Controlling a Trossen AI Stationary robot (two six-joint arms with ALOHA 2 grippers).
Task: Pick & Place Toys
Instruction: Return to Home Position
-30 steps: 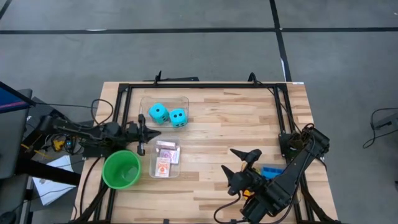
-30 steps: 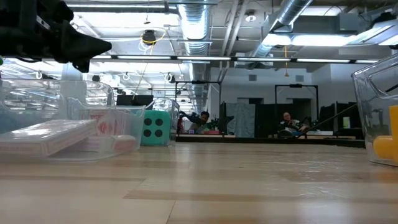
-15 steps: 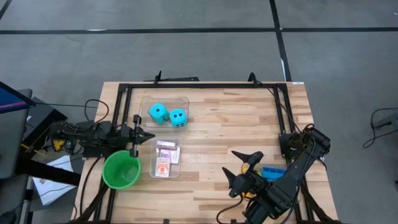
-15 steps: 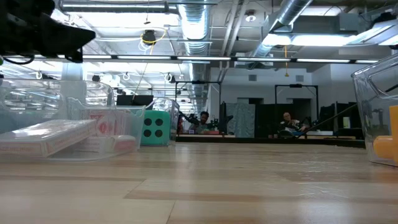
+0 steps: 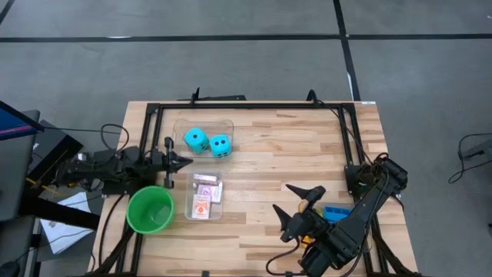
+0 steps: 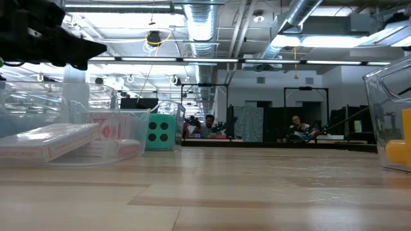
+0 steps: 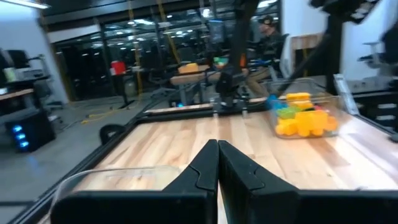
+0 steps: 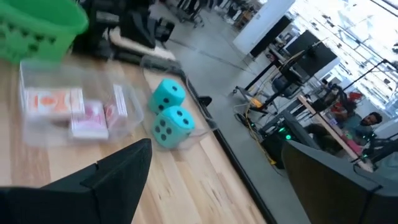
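Toys all lie inside clear bins on the wooden table, read here from above as a clock face. The two cyan dice sit side by side in one clear bin at 10 o'clock. The red-and-white playing cards lie flat in a second bin at 9 o'clock, directly at 6 o'clock of the dice. The bricks are piled in a third bin at 4 o'clock, yellow, orange, green and blue ones together; from above, the right arm covers most of them.

A green cup stands just beside the second bin, at its 9 o'clock, near the table's left edge.

The left gripper hangs at 11 o'clock of the second bin, between the cup and the dice; its fingers are pressed together tip to tip, and nothing is between them. The right gripper is near the middle of the table, at 9 o'clock of the third bin; its fingers are spread wide apart and it holds nothing.
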